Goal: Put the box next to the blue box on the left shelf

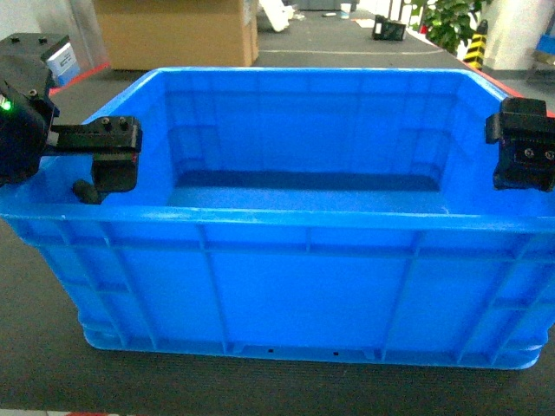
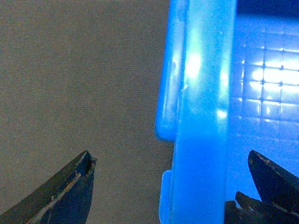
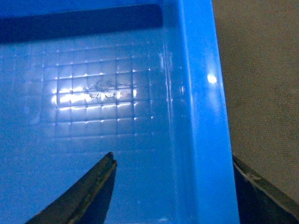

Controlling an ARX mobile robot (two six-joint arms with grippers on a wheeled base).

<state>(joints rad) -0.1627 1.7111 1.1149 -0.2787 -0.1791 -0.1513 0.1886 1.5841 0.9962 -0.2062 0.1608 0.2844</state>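
The large rectangular bright-blue plastic crate (image 1: pixel 286 217) stands upright on the dark grey matted surface (image 1: pixel 35 347), no roller shelf in view. The left gripper (image 2: pixel 180 186) straddles the crate's left rim, fingers spread, one outside and one inside the wall. The right gripper (image 3: pixel 177 186) straddles the right rim likewise, also unclosed. This opposed placement suggests preparation for a two-handed lift (neither clamp yet made). Contact with the rim cannot be confirmed.

My head cam looks slightly down at the box (image 1: pixel 295 260) up close; both wrist cams stare straight down its opposite rims.
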